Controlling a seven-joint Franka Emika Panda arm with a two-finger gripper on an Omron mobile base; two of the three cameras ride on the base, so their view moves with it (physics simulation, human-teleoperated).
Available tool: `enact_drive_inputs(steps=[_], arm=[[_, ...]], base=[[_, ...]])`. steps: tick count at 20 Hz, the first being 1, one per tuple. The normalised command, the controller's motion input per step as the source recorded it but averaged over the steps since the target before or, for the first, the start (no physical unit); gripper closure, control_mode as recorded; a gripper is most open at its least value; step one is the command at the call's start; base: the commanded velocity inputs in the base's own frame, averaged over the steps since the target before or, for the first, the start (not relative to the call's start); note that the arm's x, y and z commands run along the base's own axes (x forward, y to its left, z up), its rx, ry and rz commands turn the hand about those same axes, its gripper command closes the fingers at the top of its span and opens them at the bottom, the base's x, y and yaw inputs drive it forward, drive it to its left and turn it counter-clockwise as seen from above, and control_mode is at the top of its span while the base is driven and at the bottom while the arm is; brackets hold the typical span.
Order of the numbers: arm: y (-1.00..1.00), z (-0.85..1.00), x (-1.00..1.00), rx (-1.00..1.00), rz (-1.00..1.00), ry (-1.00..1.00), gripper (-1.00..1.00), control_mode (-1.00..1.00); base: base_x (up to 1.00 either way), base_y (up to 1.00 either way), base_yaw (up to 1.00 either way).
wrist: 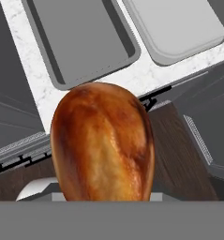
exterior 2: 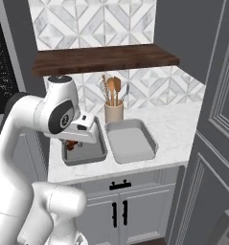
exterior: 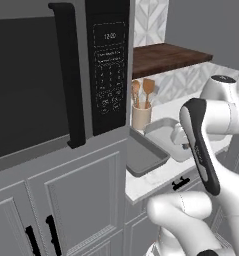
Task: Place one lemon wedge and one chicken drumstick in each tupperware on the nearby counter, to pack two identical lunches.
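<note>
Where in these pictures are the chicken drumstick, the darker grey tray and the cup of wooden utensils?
chicken drumstick (wrist: 103,140): hand view, middle of its browned skin.
darker grey tray (wrist: 80,40): hand view, its bare floor.
utensil cup (exterior 2: 113,113): right base view, its beige side.

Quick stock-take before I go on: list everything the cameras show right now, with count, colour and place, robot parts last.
tupperware: two; darker grey on the left of the counter, lighter grey beside it on the right; both look bare where visible
chicken drumstick: one, glossy brown, in the gripper, above the counter's front edge near the darker tray
counter: one, white veined stone over grey cabinets
utensil cup: one, beige, holding wooden utensils, behind the trays
shelf: one, dark brown wood, on the tiled wall
microwave: one, black, left of the counter
gripper: one, closed on the drumstick
arm: one, white with dark joints
</note>
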Motion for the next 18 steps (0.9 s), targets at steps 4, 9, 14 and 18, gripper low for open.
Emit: enact_drive_inputs(steps=[4,9,14,18], arm=[[0.0,0.0,0.0,0.0,0.0,0.0,1.0,1.0],[-0.04,0.0,0.6,0.0,0.19,0.0,1.0,-1.0],[-0.03,-0.02,0.84,0.0,0.25,0.0,1.0,-1.0],[0.0,-0.18,1.0,0.0,0.09,0.0,1.0,-1.0]], base=[[0.72,-0.04,0.15],[0.4,-0.03,0.12],[0.0,0.0,0.0],[0.0,0.0,0.0]])
